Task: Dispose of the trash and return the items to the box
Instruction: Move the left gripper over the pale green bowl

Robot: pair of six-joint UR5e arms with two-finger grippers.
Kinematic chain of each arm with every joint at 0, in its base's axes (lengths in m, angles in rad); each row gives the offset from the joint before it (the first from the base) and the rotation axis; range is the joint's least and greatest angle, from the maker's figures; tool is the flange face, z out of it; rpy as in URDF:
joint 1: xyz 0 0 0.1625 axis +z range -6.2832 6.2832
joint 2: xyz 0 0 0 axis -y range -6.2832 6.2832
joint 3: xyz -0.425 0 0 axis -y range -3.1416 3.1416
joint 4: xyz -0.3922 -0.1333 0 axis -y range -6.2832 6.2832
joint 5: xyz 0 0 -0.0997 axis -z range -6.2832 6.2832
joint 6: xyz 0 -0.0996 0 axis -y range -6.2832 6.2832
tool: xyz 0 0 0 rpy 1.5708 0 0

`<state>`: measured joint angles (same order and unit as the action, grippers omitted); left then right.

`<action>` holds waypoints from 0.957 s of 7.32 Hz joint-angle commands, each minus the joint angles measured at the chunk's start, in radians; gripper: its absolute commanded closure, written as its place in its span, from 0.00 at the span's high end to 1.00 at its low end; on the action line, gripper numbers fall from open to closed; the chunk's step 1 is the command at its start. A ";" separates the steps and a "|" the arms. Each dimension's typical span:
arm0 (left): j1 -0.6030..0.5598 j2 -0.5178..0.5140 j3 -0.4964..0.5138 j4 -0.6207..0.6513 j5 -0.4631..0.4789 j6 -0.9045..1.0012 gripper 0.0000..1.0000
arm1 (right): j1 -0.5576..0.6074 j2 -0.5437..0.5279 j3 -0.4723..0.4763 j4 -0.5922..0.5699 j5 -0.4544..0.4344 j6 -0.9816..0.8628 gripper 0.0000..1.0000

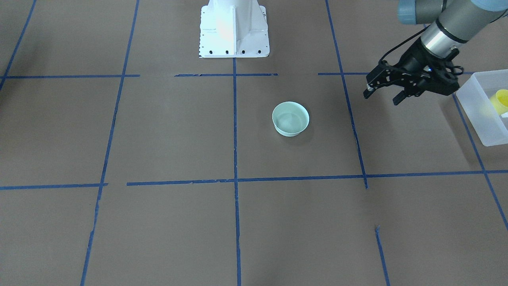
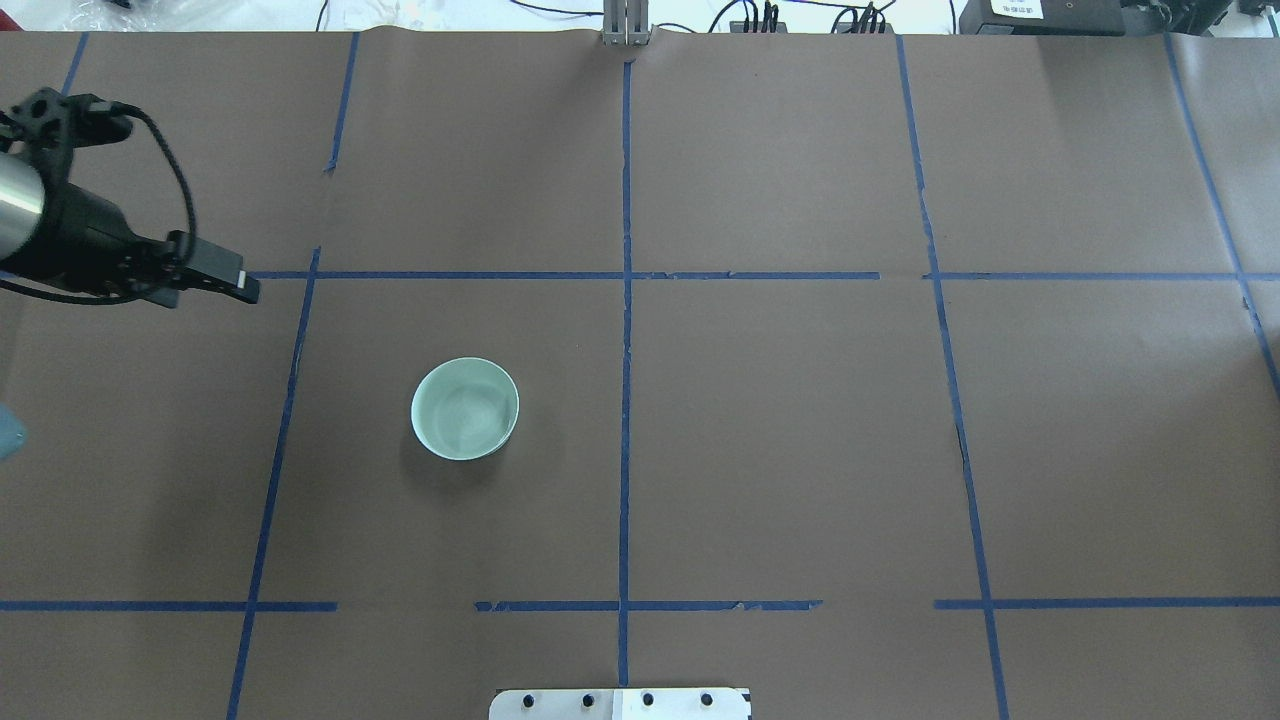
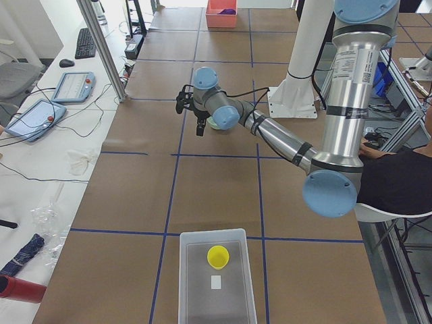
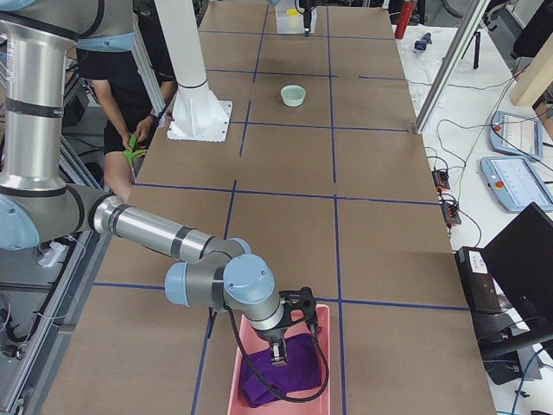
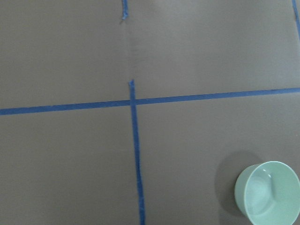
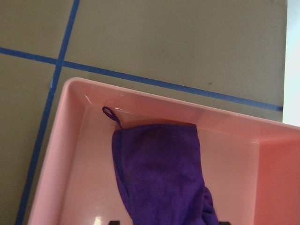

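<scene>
Purple cloth [image 6: 159, 173] lies below my right fingers [image 4: 276, 351], their spread unreadable; left fingers [image 1: 399, 97] gape empty; box [image 1: 476, 115] and cup [image 1: 501, 101] are cropped.

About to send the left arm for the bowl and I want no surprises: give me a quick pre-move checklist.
1. Left gripper jaws open: ok.
2. Bowl upright and empty: ok.
3. Left gripper over bowl: not ok, it hangs between bowl and box.
4. Box has room beside yellow cup: ok.
5. Right gripper away from bowl, over pink bin: ok.
</scene>
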<state>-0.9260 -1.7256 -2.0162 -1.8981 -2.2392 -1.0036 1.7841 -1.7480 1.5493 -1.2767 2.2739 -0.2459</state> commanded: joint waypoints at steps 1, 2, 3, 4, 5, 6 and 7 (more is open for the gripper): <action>0.134 -0.066 0.001 0.001 0.084 -0.171 1.00 | -0.047 0.076 0.096 -0.243 0.044 0.048 1.00; 0.212 -0.081 0.005 0.001 0.160 -0.238 1.00 | -0.075 0.096 0.186 -0.362 0.046 0.077 1.00; 0.283 -0.100 0.019 0.004 0.230 -0.291 1.00 | -0.124 0.094 0.249 -0.384 0.047 0.179 1.00; 0.324 -0.112 0.057 0.004 0.281 -0.331 1.00 | -0.173 0.094 0.253 -0.376 0.065 0.226 1.00; 0.331 -0.138 0.097 0.005 0.295 -0.361 1.00 | -0.205 0.100 0.258 -0.374 0.085 0.231 1.00; 0.334 -0.144 0.120 0.007 0.297 -0.363 1.00 | -0.245 0.113 0.262 -0.375 0.084 0.250 1.00; 0.335 -0.146 0.137 0.008 0.305 -0.365 0.99 | -0.264 0.117 0.271 -0.371 0.091 0.351 1.00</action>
<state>-0.5963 -1.8645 -1.9055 -1.8917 -1.9453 -1.3605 1.5540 -1.6391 1.8104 -1.6502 2.3569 0.0174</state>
